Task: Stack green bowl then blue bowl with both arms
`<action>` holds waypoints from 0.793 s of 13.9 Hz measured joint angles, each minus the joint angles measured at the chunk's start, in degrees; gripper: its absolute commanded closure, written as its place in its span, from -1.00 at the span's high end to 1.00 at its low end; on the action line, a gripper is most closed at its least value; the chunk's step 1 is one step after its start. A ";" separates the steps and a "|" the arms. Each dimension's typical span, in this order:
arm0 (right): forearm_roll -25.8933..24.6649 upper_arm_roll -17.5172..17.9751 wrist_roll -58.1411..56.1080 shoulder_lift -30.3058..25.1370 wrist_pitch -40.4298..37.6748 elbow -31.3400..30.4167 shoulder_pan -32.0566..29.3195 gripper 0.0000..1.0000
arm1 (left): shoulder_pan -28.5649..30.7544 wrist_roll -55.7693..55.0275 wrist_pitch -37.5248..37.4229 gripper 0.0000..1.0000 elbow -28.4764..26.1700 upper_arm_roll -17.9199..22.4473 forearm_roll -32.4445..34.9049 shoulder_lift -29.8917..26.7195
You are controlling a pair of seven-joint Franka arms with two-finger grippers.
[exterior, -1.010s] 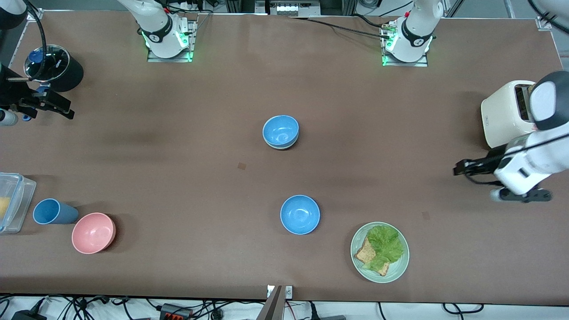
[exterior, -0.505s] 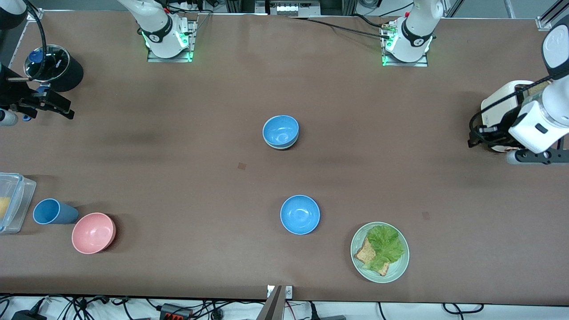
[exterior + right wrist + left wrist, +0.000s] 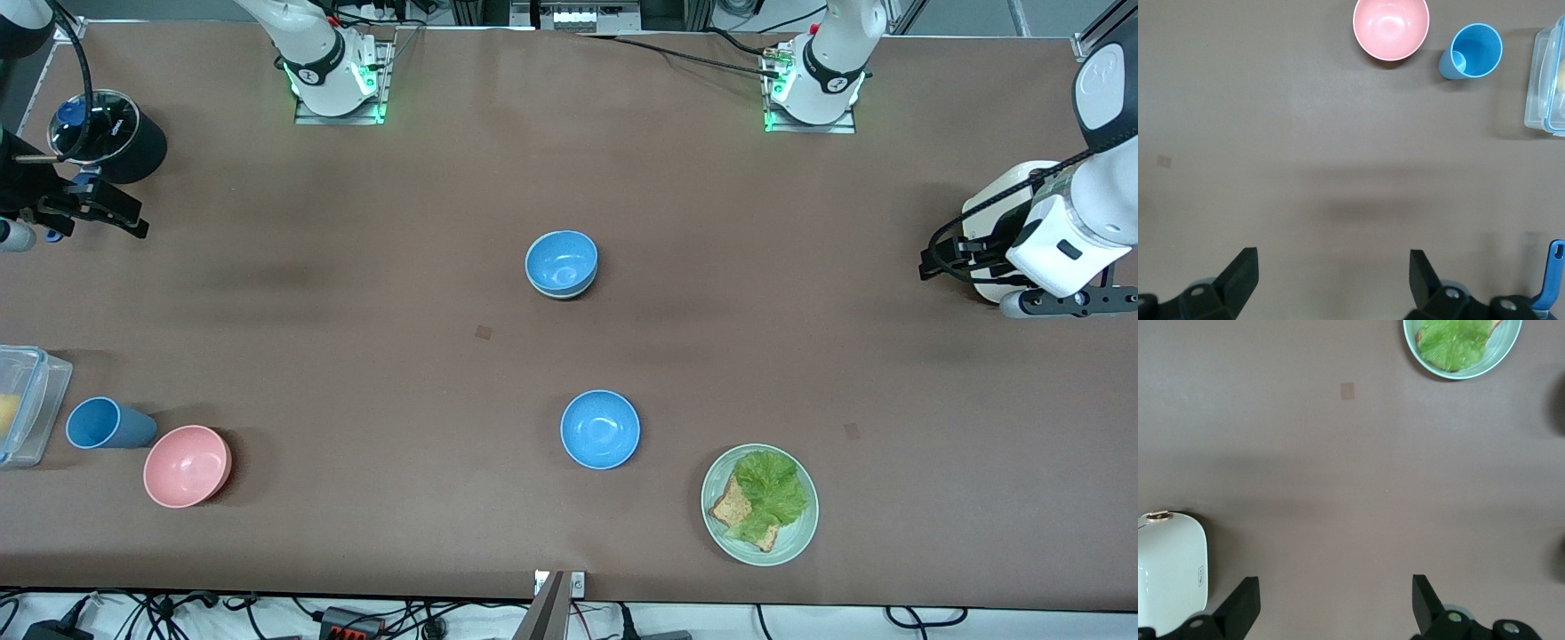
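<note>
a robotics lab: two white arms bolted on metal base plates (image 3: 338, 98) along a brown desk (image 3: 356, 293), cable tangles (image 3: 160, 613) at its edge, kitchen props like a toaster (image 3: 1000, 222).

I see a matt brown table (image 3: 356, 356), glossy plastic-looking blue bowls (image 3: 600, 429), a pink bowl (image 3: 188, 466) smooth with a slight sheen, clear plastic box (image 3: 22, 404), shiny cream toaster (image 3: 1168, 570), matt black fingers (image 3: 1241, 607).
</note>
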 measured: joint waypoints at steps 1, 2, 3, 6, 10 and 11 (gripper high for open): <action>0.00 0.00 0.00 0.00 0.00 0.00 0.00 1.00 | -0.26 -0.44 -0.37 1.00 0.75 0.00 0.00 -0.08; 0.00 0.00 0.00 0.00 0.00 0.00 0.00 1.00 | -0.34 -0.52 -1.14 1.00 1.53 0.00 0.00 -0.19; 0.00 0.00 0.00 0.00 0.00 0.00 0.00 1.00 | -0.33 -0.53 -1.93 1.00 2.09 0.03 0.00 -0.39; 0.00 -0.02 0.01 0.00 0.00 0.00 -0.01 1.00 | -0.30 -0.53 -8.66 1.00 4.49 0.18 -0.02 -0.84; 0.00 -0.02 0.01 0.00 0.00 0.00 -0.01 1.00 | -0.38 -0.48 -7.91 1.00 5.69 0.18 -0.06 -0.86; 0.01 -0.02 0.01 0.00 0.00 0.00 -0.01 1.00 | -0.39 -0.47 -7.83 1.00 5.69 0.18 -0.06 -0.86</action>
